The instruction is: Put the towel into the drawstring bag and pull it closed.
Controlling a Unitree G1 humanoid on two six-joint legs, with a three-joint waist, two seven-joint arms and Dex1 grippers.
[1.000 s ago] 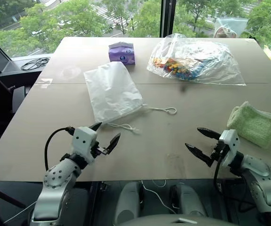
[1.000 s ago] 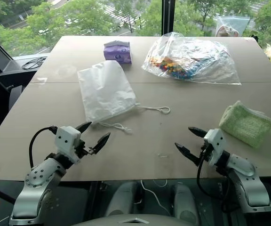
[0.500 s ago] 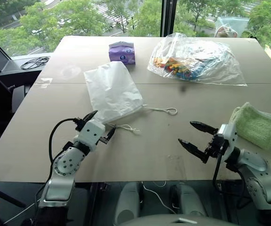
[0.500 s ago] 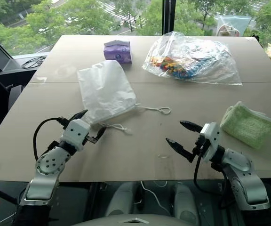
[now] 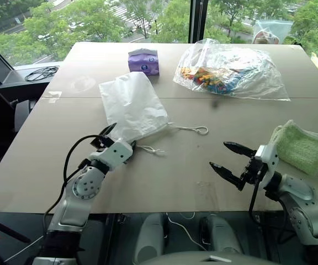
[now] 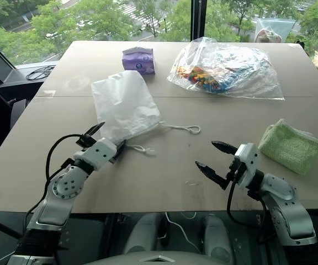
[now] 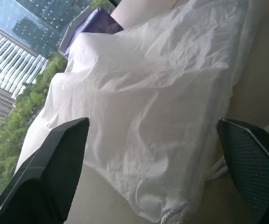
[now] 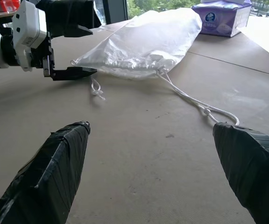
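Note:
The white drawstring bag (image 5: 131,107) lies flat on the table, its mouth towards me, with one looped cord (image 5: 191,128) trailing right and a shorter cord (image 5: 150,149) in front. My left gripper (image 5: 120,138) is open right at the bag's near edge, one finger on each side of the gathered mouth (image 7: 172,212); I cannot tell whether it touches. The right wrist view also shows that left gripper (image 8: 74,51) by the bag (image 8: 153,39). The green towel (image 5: 300,146) rests at the right. My right gripper (image 5: 218,155) hovers open and empty left of the towel.
A purple tissue pack (image 5: 143,61) sits behind the bag. A large clear plastic bag (image 5: 231,69) of colourful items lies at the back right. A black cable (image 5: 40,73) is coiled on the ledge off the table's left. The table's near edge (image 5: 164,208) runs just below both grippers.
My left gripper has moved forward to the bag's mouth and rolled over. The right gripper shifted slightly up and left early on, then kept still.

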